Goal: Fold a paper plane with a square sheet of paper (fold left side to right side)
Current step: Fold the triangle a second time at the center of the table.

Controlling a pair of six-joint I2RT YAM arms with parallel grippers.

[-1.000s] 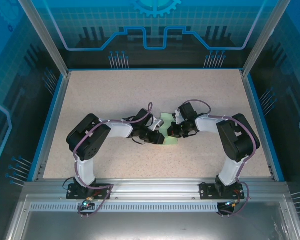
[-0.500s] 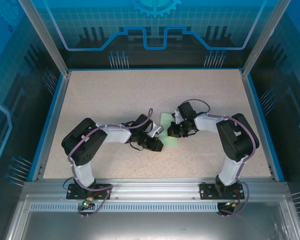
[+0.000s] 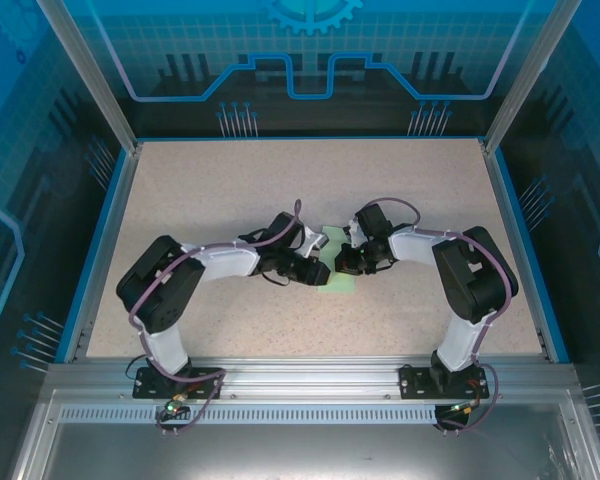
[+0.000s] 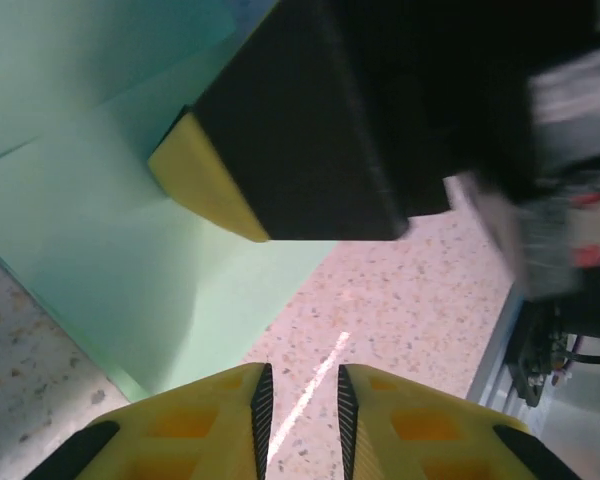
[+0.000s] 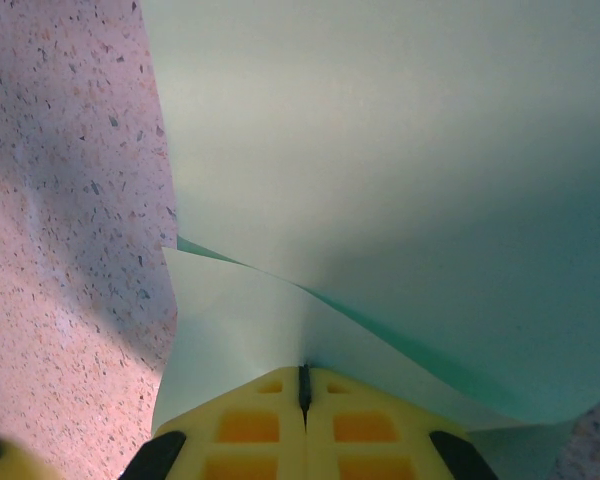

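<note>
Paper lies mid-table between both grippers, one flap raised and curling. Right gripper is clamped tight, tips down on the sheet; pinching a layer or just pinning it, I can't tell. Left gripper hovers barely parted, empty, at the paper's left edge. It's light, floppy, slippery stuff, and any crease will be permanent. Best taken by a free edge, with the other side pinned.
</note>
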